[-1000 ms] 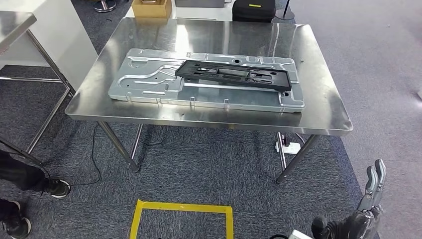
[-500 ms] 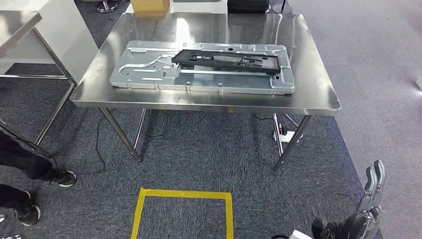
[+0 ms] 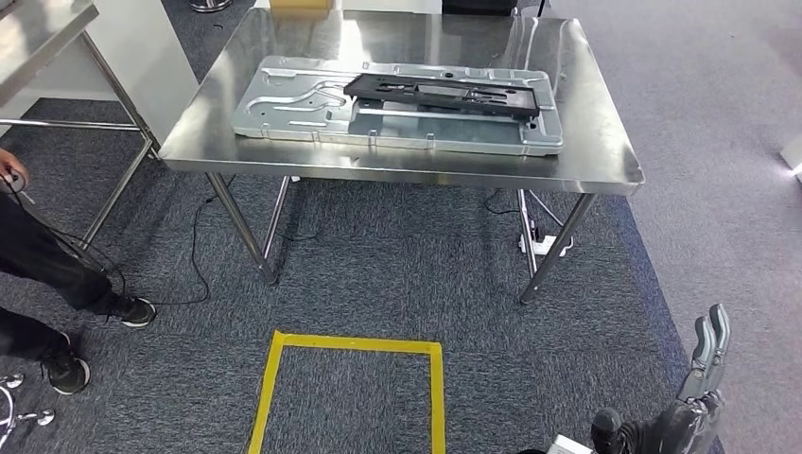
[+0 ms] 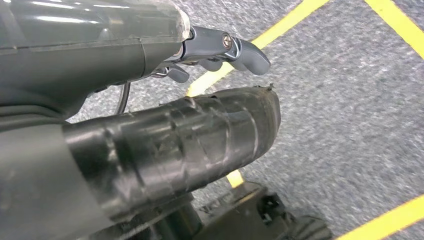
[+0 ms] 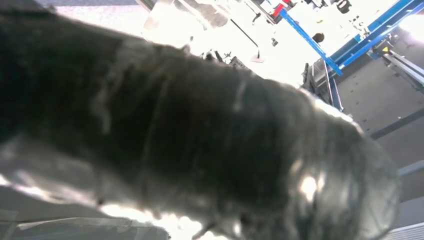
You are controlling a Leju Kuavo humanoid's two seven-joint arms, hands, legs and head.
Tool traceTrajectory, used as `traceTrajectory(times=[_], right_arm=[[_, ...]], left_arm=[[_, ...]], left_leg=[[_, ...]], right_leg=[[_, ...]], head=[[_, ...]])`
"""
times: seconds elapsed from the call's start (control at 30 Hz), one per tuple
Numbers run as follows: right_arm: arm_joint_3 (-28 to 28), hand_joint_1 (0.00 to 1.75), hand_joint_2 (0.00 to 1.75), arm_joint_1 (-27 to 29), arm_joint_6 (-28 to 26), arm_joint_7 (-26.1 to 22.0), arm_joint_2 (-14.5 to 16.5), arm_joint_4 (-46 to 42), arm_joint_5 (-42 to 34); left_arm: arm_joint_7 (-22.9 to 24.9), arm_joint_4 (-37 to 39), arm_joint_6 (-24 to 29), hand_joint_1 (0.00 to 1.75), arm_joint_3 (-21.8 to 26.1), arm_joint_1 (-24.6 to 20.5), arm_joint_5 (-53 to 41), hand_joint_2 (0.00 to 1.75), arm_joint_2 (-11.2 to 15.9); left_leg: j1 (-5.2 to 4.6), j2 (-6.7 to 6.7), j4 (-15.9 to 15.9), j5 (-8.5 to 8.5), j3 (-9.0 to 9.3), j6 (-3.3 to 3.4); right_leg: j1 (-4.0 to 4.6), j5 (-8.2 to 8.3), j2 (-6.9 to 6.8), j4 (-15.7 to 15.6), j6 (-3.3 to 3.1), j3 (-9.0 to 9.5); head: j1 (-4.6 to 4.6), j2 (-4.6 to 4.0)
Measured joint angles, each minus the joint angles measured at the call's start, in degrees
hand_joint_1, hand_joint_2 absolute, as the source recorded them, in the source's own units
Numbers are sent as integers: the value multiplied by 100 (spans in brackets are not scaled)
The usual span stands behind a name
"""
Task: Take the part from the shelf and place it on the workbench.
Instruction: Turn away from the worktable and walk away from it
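The fingers of the right hand stand straight and together at about 5 o'clock in the head view, low beside the robot's body, with nothing in them; the right wrist view is blocked by a dark blurred bulk, so it adds nothing to that. The left hand hangs over the carpet in its wrist view: a grey thumb juts forward and a small finger tip shows beneath it, holding nothing, though whether the rest of its fingers are spread or curled I cannot tell.

The black plastic part lies well apart from both hands, up at 12 o'clock in the head view. It rests flat on a pressed sheet-metal panel, toward that panel's right half, and the panel lies on the stainless-steel workbench.

On the grey carpet, a yellow taped square sits at 6 o'clock, between robot and workbench. A person's dark trouser legs and shoes stand at 8 o'clock. A second steel table shows at 10 o'clock.
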Motion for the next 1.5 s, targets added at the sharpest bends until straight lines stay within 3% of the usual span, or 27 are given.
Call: traceTrajectory(times=[0.07, 0.1, 0.13, 0.17, 0.2, 0.27, 0.33, 0.4, 0.47, 0.53, 0.6, 0.63, 0.7, 0.77, 0.83, 0.87, 0.97, 1.03, 1.1, 1.13, 1.17, 1.2, 1.27, 1.33, 1.37, 1.43, 1.5], right_arm=[[0, 0, 0, 0, 0, 1, 0, 7, 0], [0, 0, 0, -2, 0, 4, 0, 14, 0], [0, 0, 0, -4, 0, 9, 0, 25, 0], [0, 0, 0, -9, 0, 14, 0, 36, 1], [0, 0, 0, -17, 0, 19, 0, 45, 2], [0, 0, 0, -50, 0, 20, 0, 58, 8], [0, 0, 0, -88, 0, 22, 0, 62, 21], [0, 0, 0, -109, 0, 24, -1, 66, 35], [0, 0, 0, -137, 0, 24, -2, 78, 39], [0, 0, 0, -179, 0, 21, -1, 91, 26], [0, 0, 0, -201, 1, 18, 0, 101, 4], [0, 0, 0, -205, 1, 17, 0, 110, -4], [0, 0, 0, -223, 1, 17, -1, 137, -19], [1, 0, 0, -241, 1, 13, -2, 156, -45], [7, 0, 0, -253, 1, 4, -5, 160, -86], [14, 0, 0, -262, 1, -1, -9, 160, -106], [39, 0, 0, -279, 0, -12, -28, 165, -137], [48, 0, 0, -280, 0, -18, -44, 171, -139], [50, 0, 0, -281, 0, -22, -50, 178, -139], [50, 0, 0, -281, 0, -23, -52, 185, -140], [51, 0, 0, -280, 0, -25, -53, 193, -143], [51, 0, 0, -279, 0, -28, -54, 200, -151], [52, 0, 0, -277, 0, -43, -55, 207, -178], [52, 0, 0, -277, 0, -74, -56, 206, -211], [52, 0, 0, -274, 0, -95, -56, 205, -226], [52, 0, 0, -252, 0, -132, -56, 205, -268], [52, 0, 0, -222, 1, -162, -53, 205, -313]], left_arm=[[-7, 0, -1, 0, 0, -7, 1, 0, 1], [-10, 0, -1, 0, 0, -10, 3, 0, 1], [-13, 0, -1, 0, 0, -11, 5, 0, 1], [-14, 0, -1, 0, 0, -10, 7, 0, 1], [-15, 0, -1, 0, 0, -9, 9, 0, 1], [-15, 0, -1, 0, 0, -10, 15, 0, 1], [-16, 0, -1, 0, 0, -10, 32, 0, 1], [-16, 0, 1, 0, 2, -7, 51, 0, 0], [-15, 0, 1, 0, 8, -11, 67, 0, 1], [-15, 0, 1, 0, 15, -9, 77, 0, 1], [-15, 0, 1, 0, 17, -1, 81, 0, 1], [-15, 0, 1, 0, 20, -1, 83, 0, 1], [-16, 0, 1, 0, 26, -6, 93, 0, 1], [-17, 0, 2, 0, 30, -13, 105, 0, 2], [-20, 0, 7, 0, 32, -20, 114, 0, 4], [-24, 0, 9, 0, 34, -21, 118, 0, 5], [-32, 0, 14, 0, 45, -20, 133, 0, 7], [-35, 0, 14, 0, 56, -22, 143, 0, 9], [-42, 0, 11, 0, 68, -23, 156, 0, 11], [-47, 0, 8, 0, 75, -22, 161, 0, 13], [-55, 0, 5, 0, 80, -20, 167, 0, 15], [-64, 0, 2, 0, 85, -19, 173, 0, 17], [-91, 0, -1, 0, 98, -18, 181, 0, 20], [-112, 0, -2, 0, 113, -18, 184, 0, 22], [-116, 0, -3, 0, 120, -18, 186, 0, 23], [-119, 0, -3, 0, 133, -21, 191, 0, 26], [-119, 0, -4, 0, 143, -19, 199, 0, 28]], left_leg=[[-14, 19, 9, 130, -149, 62], [-25, 24, 24, 192, -236, 74], [-32, 28, 48, 252, -329, 71], [-36, 29, 81, 304, -426, 65], [-37, 30, 120, 348, -531, 57], [-43, 23, 214, 418, -710, 26], [-52, 18, 284, 487, -815, -28], [-46, 15, 290, 580, -867, -91], [-26, -2, 343, 515, -940, -160], [-5, -20, 717, 72, -1081, -223], [18, -23, 1381, -446, -1223, -273], [32, -22, 1649, -543, -1237, -294], [60, -21, 1735, -342, -1054, -322], [80, -24, 1144, -36, -567, -331], [70, -46, 421, -44, -101, -308], [58, -59, 212, -102, 9, -291], [67, -58, 102, -62, -61, -193], [80, -35, 84, 23, -164, -75], [47, -20, 98, 100, -277, -3], [30, -13, 105, 140, -335, 12], [14, -8, 115, 181, -393, 18], [-1, -4, 125, 220, -449, 21], [-24, -5, 146, 287, -537, 13], [-48, -7, 166, 337, -583, -21], [-52, -5, 172, 361, -597, -48], [-54, 3, 176, 406, -622, -116], [-45, -10, 320, 278, -696, -179]], right_leg=[[-28, -591, 15, 614, 34, -161], [-36, -786, 17, 970, 49, -229], [-41, -835, 17, 1238, 60, -251], [-44, -744, 17, 1342, 67, -201], [-46, -571, 17, 1250, 66, -54], [-43, -336, 20, 554, 46, 488], [-16, -399, 30, -177, 9, 952], [15, -439, 35, -420, -37, 1025], [1, -326, 17, -454, -117, 929], [-20, -202, -4, -476, -205, 808], [-13, -95, -17, -465, -237, 666], [-10, -40, -24, -455, -232, 592], [-12, 65, -33, -409, -212, 420], [-20, 140, -31, -330, -169, 249], [-19, 207, -33, -254, -106, 128], [-17, 250, -36, -235, -76, 89], [-17, 284, -22, -193, 15, -9], [-27, -88, -1, 163, 57, -158], [-37, -565, 7, 875, 77, -360], [-39, -664, 7, 1206, 81, -431], [-39, -632, 7, 1393, 77, -435], [-39, -499, 8, 1387, 63, -344], [-27, -210, 10, 792, -1, 139], [8, -203, 11, -23, -72, 683], [28, -259, 10, -273, -94, 829], [35, -286, 11, -444, -123, 876], [8, -223, 0, -504, -179, 853]], head=[[4, 0], [4, 0], [4, 0], [3, 0], [3, 0], [3, 0], [-2, 0], [-4, 0], [-4, 0], [-11, 0], [-15, 0], [-15, 0], [-15, 0], [-16, 0], [-13, 0], [-11, 0], [-9, 0], [-3, 0], [-1, 0], [-2, 0], [-2, 0], [-2, 0], [-3, 0], [-4, 0], [-4, 0], [-5, 0], [-9, 0]])
